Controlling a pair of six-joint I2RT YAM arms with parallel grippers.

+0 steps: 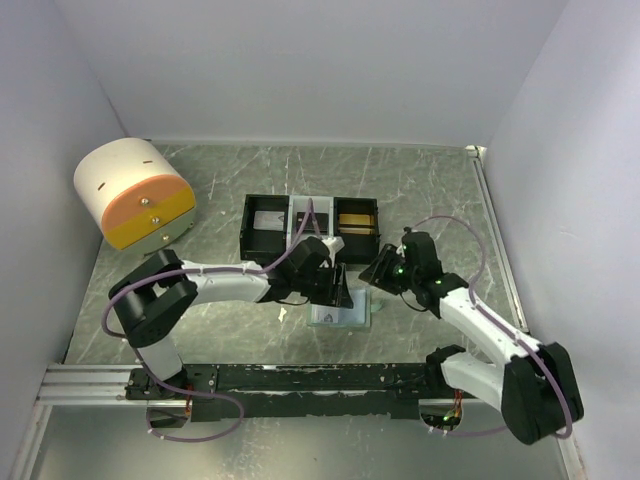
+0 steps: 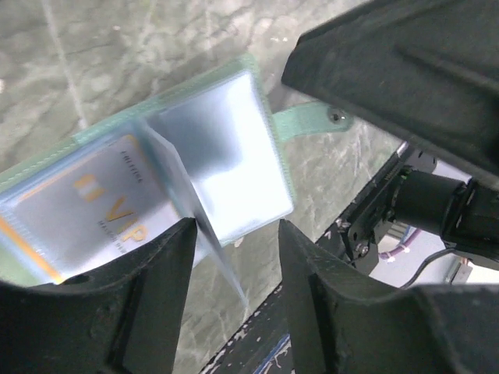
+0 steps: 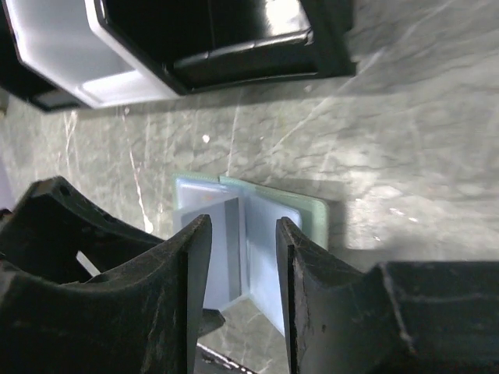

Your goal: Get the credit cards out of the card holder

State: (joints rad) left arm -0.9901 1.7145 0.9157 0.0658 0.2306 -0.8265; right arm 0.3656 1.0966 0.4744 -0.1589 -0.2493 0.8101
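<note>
Right at the middle of the bench point(image 1: 420, 190), just in front of the arm bases, the holder point(image 1: 342, 318) lies open, pale inside up, green edge all round. One panel holds a card point(image 2: 86, 210) printed "VIP" in orange, behind clear plastic. A clear sleeve point(image 2: 183, 195) stands up from the fold, tilted. A green strap point(image 2: 300, 122) with a snap sticks out from the far panel's edge.

Over the holder hangs the left gripper point(image 2: 234, 265), about half open. The raised sleeve passes between its fingers, close to one of them; whether it touches cannot be told, and the jaws are not closed on it. The right gripper point(image 3: 238, 265) hangs just beside it, over the holder's other side, also part open with nothing held. In its own view the holder's pale inside shows in the gap below.

Behind the holder, well apart, sits a black tray point(image 1: 244, 225) with three compartments. Far left stands a white and orange drum point(image 1: 135, 195).
</note>
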